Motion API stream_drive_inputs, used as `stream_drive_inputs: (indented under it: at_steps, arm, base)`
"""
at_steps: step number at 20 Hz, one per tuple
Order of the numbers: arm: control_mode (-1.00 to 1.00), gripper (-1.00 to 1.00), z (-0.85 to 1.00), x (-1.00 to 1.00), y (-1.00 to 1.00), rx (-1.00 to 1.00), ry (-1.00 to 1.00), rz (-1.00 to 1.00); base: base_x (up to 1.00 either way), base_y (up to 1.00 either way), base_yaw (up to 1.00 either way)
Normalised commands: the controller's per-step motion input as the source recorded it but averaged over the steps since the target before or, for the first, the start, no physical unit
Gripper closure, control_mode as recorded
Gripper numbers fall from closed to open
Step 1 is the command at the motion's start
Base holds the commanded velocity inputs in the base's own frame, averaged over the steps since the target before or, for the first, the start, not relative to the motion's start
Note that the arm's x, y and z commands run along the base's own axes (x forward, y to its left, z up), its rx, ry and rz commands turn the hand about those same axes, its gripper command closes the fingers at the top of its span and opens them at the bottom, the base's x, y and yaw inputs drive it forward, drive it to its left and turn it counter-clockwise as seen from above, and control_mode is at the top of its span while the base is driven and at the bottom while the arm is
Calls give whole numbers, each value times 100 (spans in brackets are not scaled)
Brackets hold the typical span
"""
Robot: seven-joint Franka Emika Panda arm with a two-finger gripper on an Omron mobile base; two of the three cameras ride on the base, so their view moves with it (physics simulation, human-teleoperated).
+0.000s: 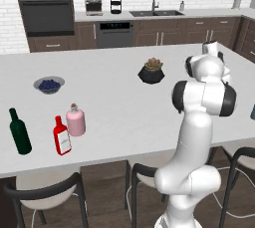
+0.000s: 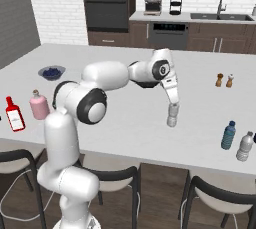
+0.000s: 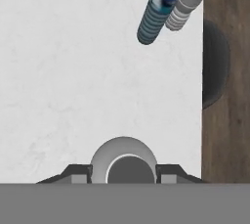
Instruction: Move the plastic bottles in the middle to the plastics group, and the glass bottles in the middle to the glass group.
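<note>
We see the gripper [image 2: 173,107] pointing straight down over the white counter [image 2: 125,118], with its two fingers pinching the top of a small clear bottle [image 2: 172,115]. This bottle is slim, pale and almost colourless, with a ribbed body, and it is held upright above the counter, near the middle of the island. In the hand view the same bottle [image 3: 124,162] shows from above as a round grey cap between the two dark fingertips [image 3: 78,173], one at 9 o'clock and one at 3 o'clock of it, both touching its sides.

At about 4 o'clock from the held bottle in the right base view, near the front edge of the counter, a blue-tinted bottle [image 2: 228,135] with a blue cap stands just beside another clear bottle with white cap [image 2: 245,146]. In the hand view these two appear at 1 o'clock, the blue-tinted one [image 3: 155,15] and the pale one [image 3: 188,0] close together.

Far at 9 o'clock on the counter, in the left base view, we see the flat red bottle [image 1: 62,136] with a narrow neck and white label. It stands just beside the squat pink bottle [image 1: 75,120], and the tall dark green bottle [image 1: 19,132] stands near them, more to 9 o'clock. A bowl of blueberries [image 1: 49,84] and a dark plant pot [image 1: 151,71] sit farther back.
</note>
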Motion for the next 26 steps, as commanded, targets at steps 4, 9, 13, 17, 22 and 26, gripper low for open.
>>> stream_drive_inputs:
  at_steps: [4,9,13,17,22,26]
  arm:
    - [-100,100,0,-8,-68,0,-9,-8]
    - [-100,100,-2,-3,-87,1,-9,-10]
    - [-100,100,-15,0,-83,4,-12,-8]
    - [-100,100,-14,0,-61,1,-7,-8]
    - [-100,100,0,0,-11,-4,8,-4]
    - [-100,100,0,0,-7,-8,15,-6]
  base:
    - [0,0,0]
    - [0,0,0]
    - [0,0,0]
    - [0,0,0]
    - [0,0,0]
    - [0,0,0]
